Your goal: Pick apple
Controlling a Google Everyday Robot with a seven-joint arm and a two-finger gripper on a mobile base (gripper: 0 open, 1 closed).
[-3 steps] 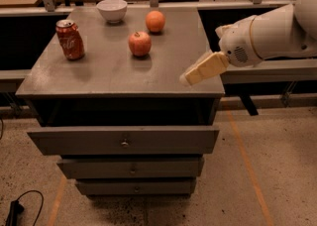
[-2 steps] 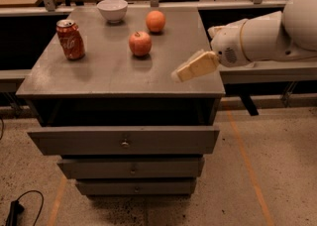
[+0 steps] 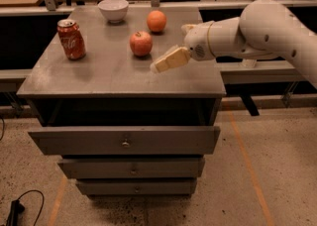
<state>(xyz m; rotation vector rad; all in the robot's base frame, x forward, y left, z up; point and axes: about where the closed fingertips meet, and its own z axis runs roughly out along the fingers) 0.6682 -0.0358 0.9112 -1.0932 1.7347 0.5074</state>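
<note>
Hovering pincer [image 3: 161, 64] over desk [image 3: 99, 79], at 4 o'clock from apple [image 3: 141, 43], near, not touching; spread wide.

White rounded arm [image 3: 262, 29], smooth shell, thin gold ring at wrist, tan gripper [image 3: 158, 66] just rt of apple [image 3: 141, 43]

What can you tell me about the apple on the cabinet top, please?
The apple is round, reddish-pink with pale mottling and a small nub on top. It rests on the grey cabinet top, nearer the camera than the orange. Only the top touches it; the gripper hangs close beside it, apart.
</note>
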